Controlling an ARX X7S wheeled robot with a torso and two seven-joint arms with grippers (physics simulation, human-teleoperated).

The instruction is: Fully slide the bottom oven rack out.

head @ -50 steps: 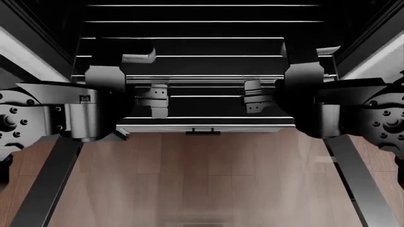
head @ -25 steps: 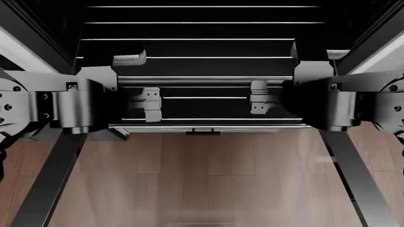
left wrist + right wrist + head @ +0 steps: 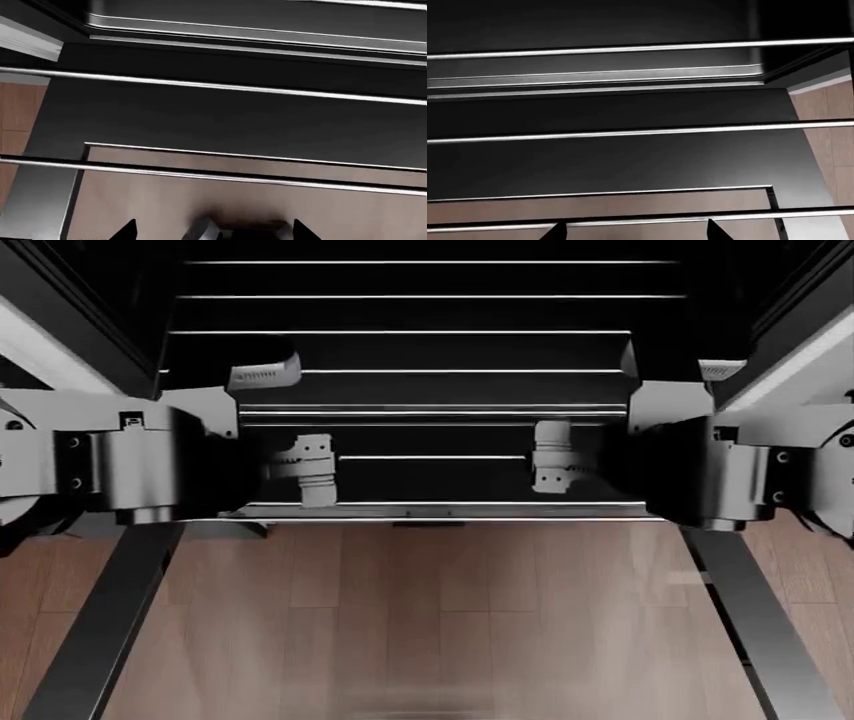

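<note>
Head view shows the bottom oven rack (image 3: 427, 455) partly drawn from the oven (image 3: 80, 335) over the lowered glass door (image 3: 427, 620), the left gripper (image 3: 310, 470) and right gripper (image 3: 550, 470) reaching among its front crossbars, jaw state unclear, so the pull seems underway and calls for drawing straight outward.

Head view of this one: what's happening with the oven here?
The robot is working on the oven, whose door is folded down. Both arms reach in from the sides, the left gripper and right gripper sitting among the crossbars of the bottom rack. The rack's front bar lies over the door's inner edge. Whether either gripper is clamped on a wire cannot be told.
</note>
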